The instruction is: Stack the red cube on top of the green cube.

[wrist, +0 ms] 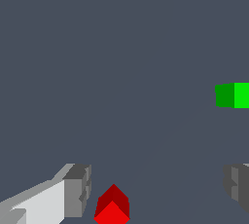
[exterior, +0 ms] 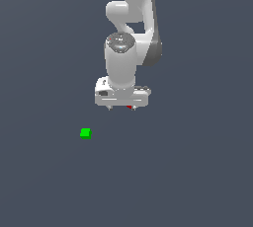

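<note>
Your claw (wrist: 155, 189) is spread wide; red cube (wrist: 112, 206) sits between the fingers, nearer one, ungripped; green cube (exterior: 85, 133) well apart.

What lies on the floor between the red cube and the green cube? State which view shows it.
Nothing: between the red cube and the green cube there is only bare grey floor, seen in the wrist view. The exterior view agrees.

The red cube (exterior: 130, 106) sits seemingly under the gripper (exterior: 122, 107); the green cube (exterior: 85, 133) lies apart, toward the exterior view's left
</note>
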Controlling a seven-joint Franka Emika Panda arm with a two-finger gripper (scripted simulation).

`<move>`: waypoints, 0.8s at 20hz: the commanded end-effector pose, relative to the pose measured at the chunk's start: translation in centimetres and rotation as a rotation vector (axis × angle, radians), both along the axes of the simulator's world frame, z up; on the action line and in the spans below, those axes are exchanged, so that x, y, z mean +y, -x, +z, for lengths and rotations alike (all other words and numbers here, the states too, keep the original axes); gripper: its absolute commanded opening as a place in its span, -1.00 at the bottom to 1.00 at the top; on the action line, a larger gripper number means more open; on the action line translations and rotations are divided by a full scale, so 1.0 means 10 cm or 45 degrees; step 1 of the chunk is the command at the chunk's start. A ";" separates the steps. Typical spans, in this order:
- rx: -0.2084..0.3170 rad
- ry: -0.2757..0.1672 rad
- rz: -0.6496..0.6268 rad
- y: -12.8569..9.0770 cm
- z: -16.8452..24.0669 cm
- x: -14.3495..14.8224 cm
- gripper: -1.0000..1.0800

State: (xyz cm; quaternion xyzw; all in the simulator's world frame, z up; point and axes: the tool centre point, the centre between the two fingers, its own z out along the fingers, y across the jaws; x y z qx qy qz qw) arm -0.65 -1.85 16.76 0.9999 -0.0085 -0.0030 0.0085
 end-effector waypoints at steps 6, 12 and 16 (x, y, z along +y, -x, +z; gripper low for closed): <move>0.000 -0.001 0.029 0.04 -0.03 0.03 0.92; 0.000 -0.003 0.137 0.18 -0.14 0.13 0.92; 0.000 -0.006 0.252 0.33 -0.25 0.22 0.92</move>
